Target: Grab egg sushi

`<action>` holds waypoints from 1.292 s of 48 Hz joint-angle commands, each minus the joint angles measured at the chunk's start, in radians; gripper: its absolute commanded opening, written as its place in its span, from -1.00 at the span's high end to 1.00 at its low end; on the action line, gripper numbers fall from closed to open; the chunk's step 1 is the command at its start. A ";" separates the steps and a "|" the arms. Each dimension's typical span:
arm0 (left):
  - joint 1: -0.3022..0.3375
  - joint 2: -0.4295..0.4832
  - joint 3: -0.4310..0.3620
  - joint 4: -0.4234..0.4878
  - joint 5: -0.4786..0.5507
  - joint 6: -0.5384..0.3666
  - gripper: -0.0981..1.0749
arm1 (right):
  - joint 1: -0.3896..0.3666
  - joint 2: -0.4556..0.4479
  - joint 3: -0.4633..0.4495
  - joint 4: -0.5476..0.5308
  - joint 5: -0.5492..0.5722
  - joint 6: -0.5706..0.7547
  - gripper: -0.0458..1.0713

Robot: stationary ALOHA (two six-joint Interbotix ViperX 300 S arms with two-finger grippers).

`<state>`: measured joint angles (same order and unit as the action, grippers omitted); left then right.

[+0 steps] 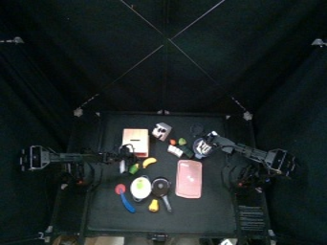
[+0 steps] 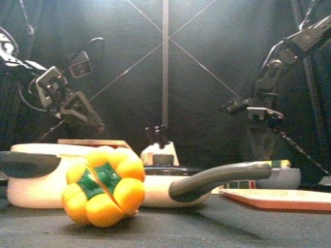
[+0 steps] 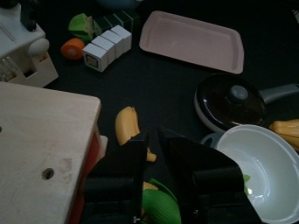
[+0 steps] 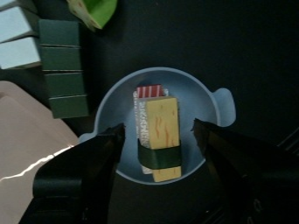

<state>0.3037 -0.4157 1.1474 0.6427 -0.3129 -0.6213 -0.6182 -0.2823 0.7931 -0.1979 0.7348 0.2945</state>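
1. On the black desk (image 1: 192,206), one egg sushi (image 4: 160,136), a yellow block banded in dark seaweed, lies in one small grey dish (image 4: 176,87).
2. Nearby are one row each of white and green blocks (image 4: 47,61), one pink tray (image 3: 193,39), one wooden board (image 3: 41,131), one black pan (image 3: 233,101), one white pan (image 3: 263,179) and one yellow pepper (image 2: 104,186).
3. Right pincer (image 4: 158,144) hangs over the sushi, jaws spread wide on either side, grasping nothing.
4. Left pincer (image 3: 158,166): it is partly open.
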 commanded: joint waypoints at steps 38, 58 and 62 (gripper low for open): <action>0.005 0.005 -0.011 -0.002 -0.002 0.000 -0.24 | -0.008 0.084 0.014 -0.023 -0.091 -0.002 -0.70; 0.003 0.005 -0.009 -0.002 0.000 0.000 -0.24 | -0.006 0.057 -0.005 -0.023 -0.049 0.000 -0.67; 0.005 0.005 -0.009 -0.002 0.000 0.000 -0.24 | -0.005 0.021 -0.012 -0.021 -0.026 0.000 -0.68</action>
<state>0.3037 -0.4111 1.1474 0.6427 -0.3099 -0.6213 -0.6228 -0.1994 0.8099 -0.2194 0.6918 0.2945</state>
